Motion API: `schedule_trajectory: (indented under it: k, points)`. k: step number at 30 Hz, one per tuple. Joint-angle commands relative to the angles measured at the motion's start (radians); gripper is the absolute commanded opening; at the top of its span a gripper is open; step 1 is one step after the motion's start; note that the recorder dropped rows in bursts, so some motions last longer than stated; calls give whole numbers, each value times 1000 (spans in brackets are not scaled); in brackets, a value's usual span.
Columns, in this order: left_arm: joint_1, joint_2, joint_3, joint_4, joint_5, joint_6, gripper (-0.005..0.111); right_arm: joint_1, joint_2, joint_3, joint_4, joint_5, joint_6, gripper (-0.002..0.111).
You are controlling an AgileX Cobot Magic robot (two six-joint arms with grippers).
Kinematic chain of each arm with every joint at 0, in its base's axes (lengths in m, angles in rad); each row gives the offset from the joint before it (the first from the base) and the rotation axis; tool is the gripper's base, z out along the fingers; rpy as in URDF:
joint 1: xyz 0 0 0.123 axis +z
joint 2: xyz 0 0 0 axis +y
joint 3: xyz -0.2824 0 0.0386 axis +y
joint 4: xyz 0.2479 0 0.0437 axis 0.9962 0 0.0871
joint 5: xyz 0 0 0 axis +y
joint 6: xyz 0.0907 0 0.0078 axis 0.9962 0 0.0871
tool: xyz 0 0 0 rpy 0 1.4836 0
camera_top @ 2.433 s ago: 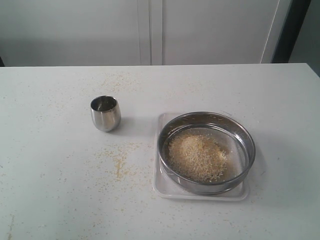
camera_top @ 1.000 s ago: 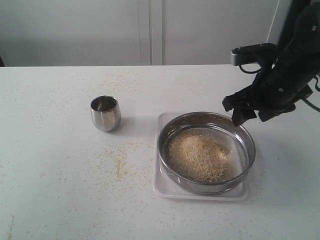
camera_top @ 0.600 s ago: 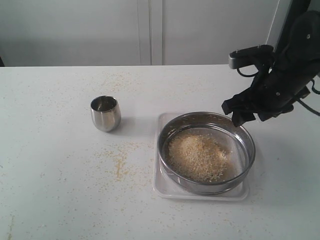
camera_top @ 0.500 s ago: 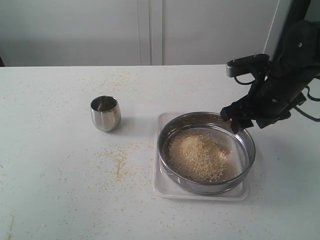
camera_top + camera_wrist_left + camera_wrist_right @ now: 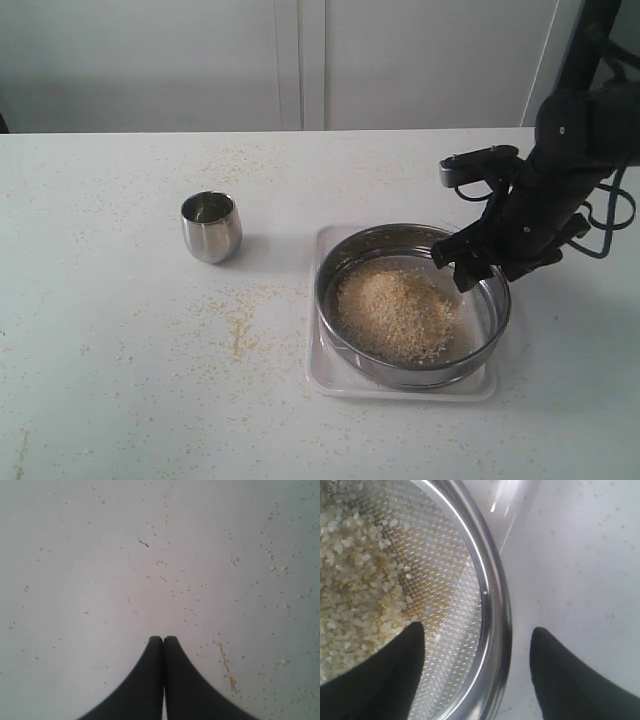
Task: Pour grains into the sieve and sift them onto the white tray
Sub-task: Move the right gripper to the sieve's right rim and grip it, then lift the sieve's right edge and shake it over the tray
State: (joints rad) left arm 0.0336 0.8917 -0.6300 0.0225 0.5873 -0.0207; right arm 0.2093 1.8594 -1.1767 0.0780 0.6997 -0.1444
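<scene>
One of two grippers works at a sieve in this scene. The left gripper, outside the wide shot, hangs with its black fingertips pressed together and empty above a patch of white table speckled with loose grains; how far it is from the sieve cannot be told. Well to the left of the sieve, a small steel cup stands upright on its own. Between the cup and the sieve, toward the front, a thin yellow scatter of spilled grains lies on the table. The sieve, a wide, shallow steel ring with a mesh floor, sits on the white tray, whose rounded corners show around it. Inside the sieve a beige heap of grains covers the left and middle of the mesh, leaving the right side mostly bare. At the sieve's right rear rim the right gripper hangs from a black arm, jaws spread wide and holding nothing. The wrist camera shows one finger over the mesh inside the ring and the other over the table outside it. The steel rim runs between them with no clear contact on either side.
</scene>
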Motion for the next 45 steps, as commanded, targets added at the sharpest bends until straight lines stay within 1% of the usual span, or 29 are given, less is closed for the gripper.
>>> schedule_trajectory:
  k: [1, 5, 11, 14, 17, 21, 23, 34, 45]
  points:
    - [3, -8, 7, -6, 10, -1, 0, 1, 9, 4, -4, -19, -8, 54]
    - [3, -8, 7, -6, 10, -1, 0, 1, 26, 4, -4, -27, -8, 46]
    - [3, -8, 7, -6, 10, -1, 0, 1, 58, 4, -4, -31, -8, 41]
    - [3, -8, 7, -6, 10, -1, 0, 1, 59, 4, -4, -31, -8, 35]
    - [3, -8, 7, -6, 10, -1, 0, 1, 57, 4, -4, -31, -8, 25]
    - [3, -8, 7, -6, 10, -1, 0, 1, 57, 4, -4, -16, -8, 7]
    - [3, -8, 7, -6, 10, -1, 0, 1, 57, 4, -4, -11, -8, 1]
    - [3, -8, 7, -6, 10, -1, 0, 1, 53, 0, -2, 28, -8, 0]
    - [3, -8, 7, -6, 10, -1, 0, 1, -8, -45, 80, 97, -22, 0]
